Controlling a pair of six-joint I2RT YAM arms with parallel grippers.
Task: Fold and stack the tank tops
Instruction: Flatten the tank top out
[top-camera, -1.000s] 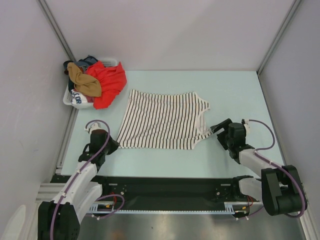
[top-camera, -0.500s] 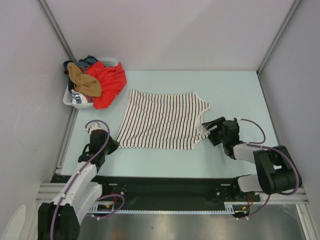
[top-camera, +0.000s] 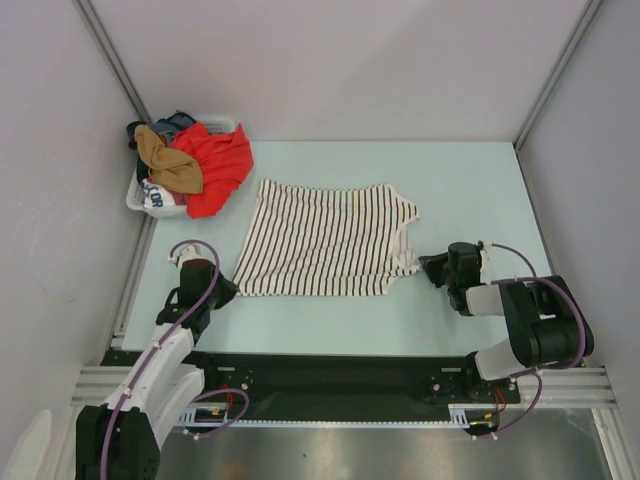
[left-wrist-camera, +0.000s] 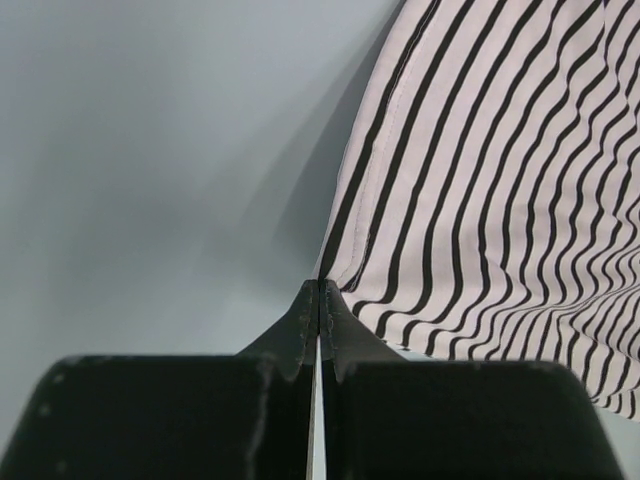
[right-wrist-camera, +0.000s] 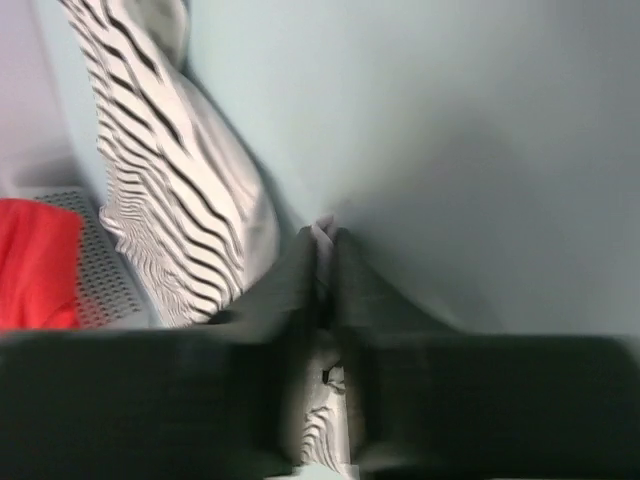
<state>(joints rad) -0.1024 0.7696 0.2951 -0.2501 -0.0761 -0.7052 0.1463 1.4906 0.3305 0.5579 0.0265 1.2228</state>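
Note:
The striped tank top (top-camera: 325, 240) lies spread flat in the middle of the table, hem toward the left. My left gripper (top-camera: 226, 291) sits at the top's near-left corner. In the left wrist view its jaws (left-wrist-camera: 320, 292) are pressed together right at that corner of the striped cloth (left-wrist-camera: 500, 180). My right gripper (top-camera: 430, 266) is at the top's near-right edge by the strap. The right wrist view is blurred, but it shows the right gripper (right-wrist-camera: 325, 236) shut with striped cloth (right-wrist-camera: 170, 200) bunched between the fingers. The tan-brown tank top (top-camera: 172, 166) lies crumpled on the basket.
A white laundry basket (top-camera: 137, 197) stands at the far left corner, heaped with a red garment (top-camera: 222, 165) and other clothes. The red garment hangs over the basket's side toward the striped top. Grey walls close in the table on three sides.
My right gripper slid left to the striped top's near-right edge and closed on the cloth. The left arm and the rest of the top have not moved.

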